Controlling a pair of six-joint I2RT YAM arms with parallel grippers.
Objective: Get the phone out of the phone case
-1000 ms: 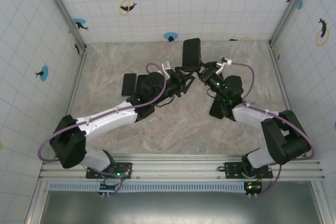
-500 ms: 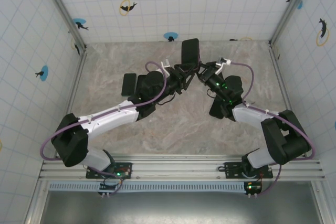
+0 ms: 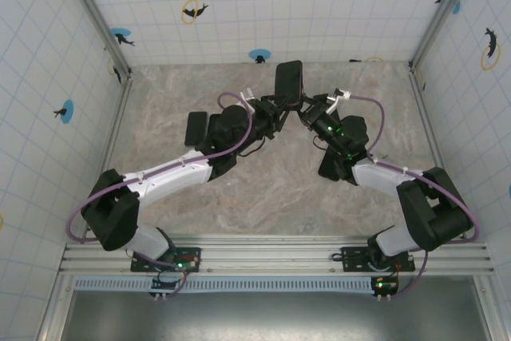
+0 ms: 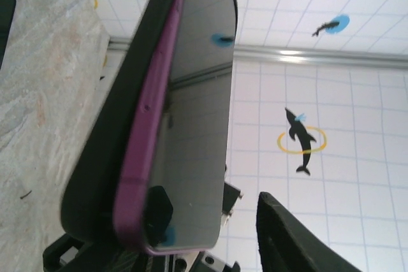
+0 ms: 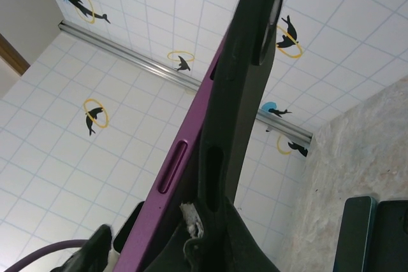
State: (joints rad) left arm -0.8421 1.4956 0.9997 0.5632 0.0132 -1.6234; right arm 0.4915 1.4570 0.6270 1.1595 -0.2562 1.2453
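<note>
Over table [image 3: 160,109], phone [image 3: 289,79] between fingers [image 4: 287,237]

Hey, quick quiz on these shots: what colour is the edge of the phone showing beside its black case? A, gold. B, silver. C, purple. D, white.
C: in the left wrist view the phone shows a purple side rail running along the black case, and the same purple edge shows in the right wrist view.
</note>
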